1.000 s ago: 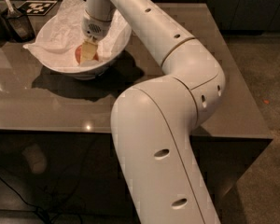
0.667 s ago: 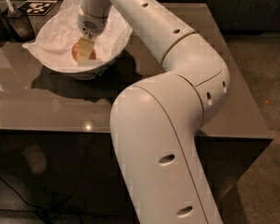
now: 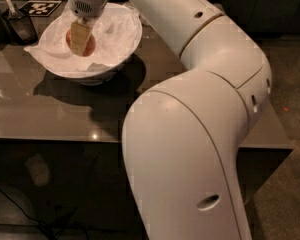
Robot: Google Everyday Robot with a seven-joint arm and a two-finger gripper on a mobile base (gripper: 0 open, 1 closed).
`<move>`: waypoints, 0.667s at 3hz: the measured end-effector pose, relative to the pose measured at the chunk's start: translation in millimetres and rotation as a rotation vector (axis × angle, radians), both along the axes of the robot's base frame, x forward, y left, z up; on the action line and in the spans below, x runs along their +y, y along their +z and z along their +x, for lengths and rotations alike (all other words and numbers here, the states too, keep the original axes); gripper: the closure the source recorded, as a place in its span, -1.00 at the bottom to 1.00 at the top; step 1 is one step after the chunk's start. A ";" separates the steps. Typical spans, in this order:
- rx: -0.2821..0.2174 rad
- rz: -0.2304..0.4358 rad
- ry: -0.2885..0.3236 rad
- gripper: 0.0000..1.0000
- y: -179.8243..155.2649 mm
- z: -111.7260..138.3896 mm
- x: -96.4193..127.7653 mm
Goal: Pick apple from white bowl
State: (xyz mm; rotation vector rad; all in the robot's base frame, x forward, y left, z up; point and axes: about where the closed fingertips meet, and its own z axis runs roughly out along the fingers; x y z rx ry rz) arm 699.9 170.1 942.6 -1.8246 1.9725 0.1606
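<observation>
The white bowl (image 3: 116,65), lined with crumpled white paper (image 3: 112,29), stands at the back left of the grey table (image 3: 50,114). The red-orange apple (image 3: 92,46) is inside it, left of the middle. My gripper (image 3: 80,46) reaches down into the bowl from above and is shut on the apple. One yellowish finger (image 3: 80,35) lies across the apple's front; the other finger is hidden behind it. I cannot tell whether the apple still touches the paper.
A dark container with a utensil (image 3: 19,26) stands left of the bowl, and a black-and-white marker (image 3: 42,7) lies behind it. My large white arm (image 3: 205,109) fills the right and foreground. The table's front edge runs below the bowl.
The gripper and the apple have shifted up and to the left within the bowl. The view has not changed.
</observation>
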 end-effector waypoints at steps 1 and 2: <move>-0.057 -0.016 -0.018 1.00 33.0 -14.3 0.8; -0.063 -0.013 -0.018 1.00 36.6 -15.1 0.1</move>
